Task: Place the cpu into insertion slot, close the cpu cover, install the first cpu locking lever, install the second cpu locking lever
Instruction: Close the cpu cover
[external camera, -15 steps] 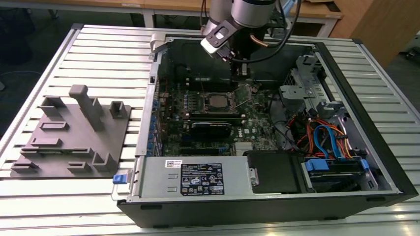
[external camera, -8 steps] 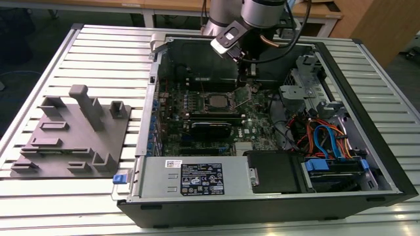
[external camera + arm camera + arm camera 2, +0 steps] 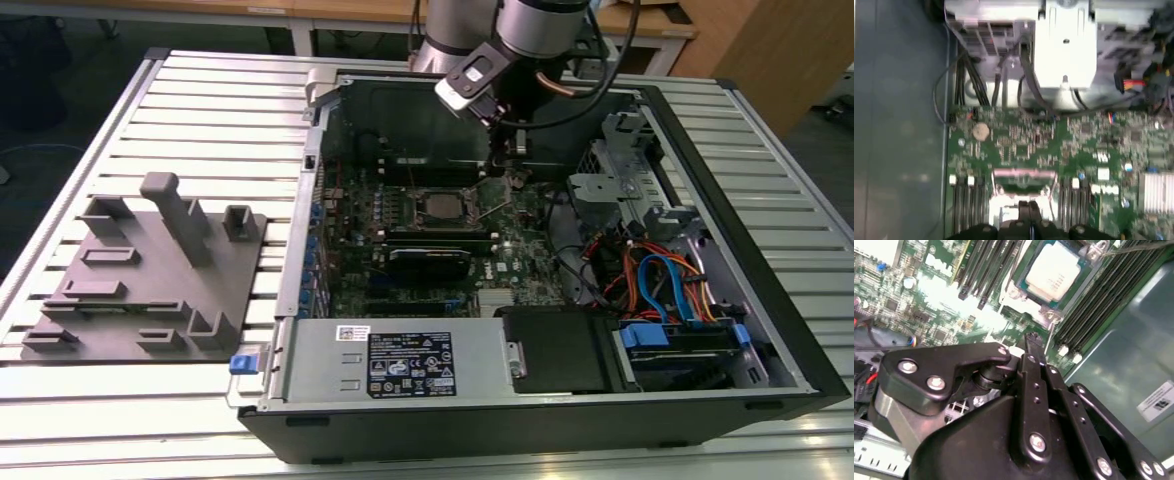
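The open black metal computer case (image 3: 534, 435) lies on the slatted counter (image 3: 200, 100), its green circuit board (image 3: 350, 235) facing up for reach. The black gripper (image 3: 497, 176) hangs at 2 o'clock from the square insertion slot (image 3: 412, 206), its fingers (image 3: 1031, 347) pinched together and seemingly empty. It is probably there for lever work, as the windowed silver cpu cover (image 3: 1029, 301) lies flat over the seated silvery cpu (image 3: 1053, 271).

Arm (image 3: 534, 25): silver-grey tubular joints, rounded caps. Pale grey camera block (image 3: 467, 82) at wrist's 8 o'clock in exterior view. Black cables (image 3: 601, 95) loop at 4 o'clock. Gripper (image 3: 1032, 340): matte black flat link bars, silver screws (image 3: 1037, 442) at pivots.
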`<action>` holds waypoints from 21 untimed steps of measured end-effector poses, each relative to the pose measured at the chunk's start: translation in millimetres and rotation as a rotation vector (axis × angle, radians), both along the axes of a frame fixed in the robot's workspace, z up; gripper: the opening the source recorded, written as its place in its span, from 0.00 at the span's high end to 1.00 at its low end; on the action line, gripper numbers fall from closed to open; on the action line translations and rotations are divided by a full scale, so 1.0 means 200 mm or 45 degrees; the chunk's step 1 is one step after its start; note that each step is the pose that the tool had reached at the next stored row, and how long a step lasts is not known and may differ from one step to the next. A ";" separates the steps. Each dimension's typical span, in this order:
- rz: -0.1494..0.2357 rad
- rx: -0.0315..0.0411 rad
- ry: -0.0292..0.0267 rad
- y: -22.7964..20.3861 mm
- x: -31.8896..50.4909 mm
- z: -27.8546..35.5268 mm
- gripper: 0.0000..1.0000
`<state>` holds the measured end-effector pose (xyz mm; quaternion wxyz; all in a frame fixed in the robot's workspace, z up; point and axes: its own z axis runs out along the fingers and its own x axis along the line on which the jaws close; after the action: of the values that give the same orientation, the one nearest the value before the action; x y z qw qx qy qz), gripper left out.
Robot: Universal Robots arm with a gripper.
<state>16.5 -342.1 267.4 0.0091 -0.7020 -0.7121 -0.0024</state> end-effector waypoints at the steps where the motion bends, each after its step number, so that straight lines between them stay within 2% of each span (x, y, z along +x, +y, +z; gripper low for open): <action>1: 0.000 -0.0002 0.0000 0.000 0.012 0.000 0.90; 3: 0.000 -0.0002 -0.0001 0.000 0.028 0.000 0.90; 7: 0.000 -0.0001 -0.0004 0.000 0.033 -0.001 0.90; 13: 0.000 -0.0003 -0.0003 0.000 0.087 -0.006 0.90; 21: 0.000 -0.0002 -0.0006 0.000 0.091 -0.012 0.90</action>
<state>34.8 -342.1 264.9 0.0089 -0.7020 -0.7121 -0.0025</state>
